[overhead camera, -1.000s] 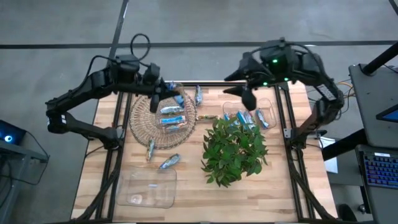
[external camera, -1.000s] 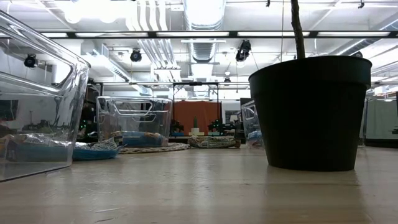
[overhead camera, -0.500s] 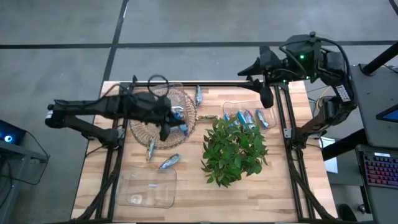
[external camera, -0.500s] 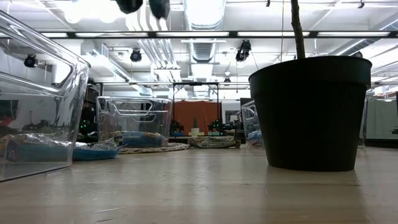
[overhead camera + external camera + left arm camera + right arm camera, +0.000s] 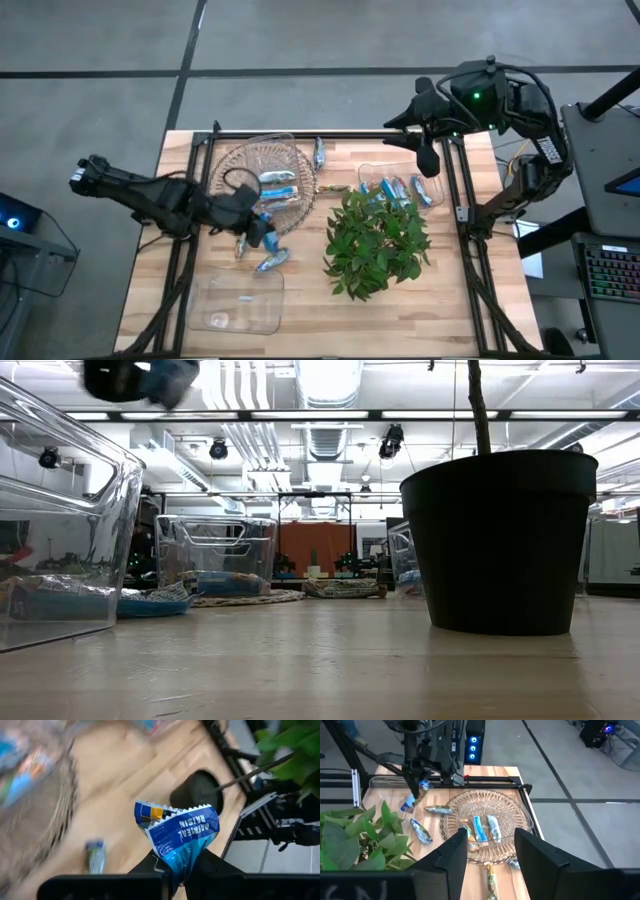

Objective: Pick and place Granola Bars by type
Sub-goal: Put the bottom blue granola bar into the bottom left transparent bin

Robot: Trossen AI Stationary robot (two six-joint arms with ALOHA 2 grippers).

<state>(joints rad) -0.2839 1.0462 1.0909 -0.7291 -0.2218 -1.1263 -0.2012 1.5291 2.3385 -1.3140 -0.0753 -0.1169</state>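
A: Near edge first. What's at the bottom of the high view?

B: Clear tub (image 5: 240,301), lower left of the wooden table (image 5: 460,300). Just above it, one bar (image 5: 271,260) lies loose on the wood.

A: Left gripper?

B: Left gripper (image 5: 262,226) sits left of centre, above that loose bar. Fingers pressed together, pinching a blue oatmeal raisin bar (image 5: 176,834) by one end; the bar sticks up out of the fingers in the wrist view. In the low view it's up in the top left corner, off the table.

A: Middle of the table?

B: Leafy plant (image 5: 378,240) in a dark pot (image 5: 498,540), centre right. Another loose bar (image 5: 241,240) just left of the gripper.

A: Farther back?

B: Wicker basket (image 5: 245,165), upper left of the table, with three bars (image 5: 483,828) in it. Second clear tub (image 5: 372,172) upper right, several bars (image 5: 400,188) inside. One more bar (image 5: 319,153) between basket and tub.

A: Right gripper?

B: Right gripper (image 5: 428,157) hangs over the far right edge by that tub, fingers spread, holding nothing.
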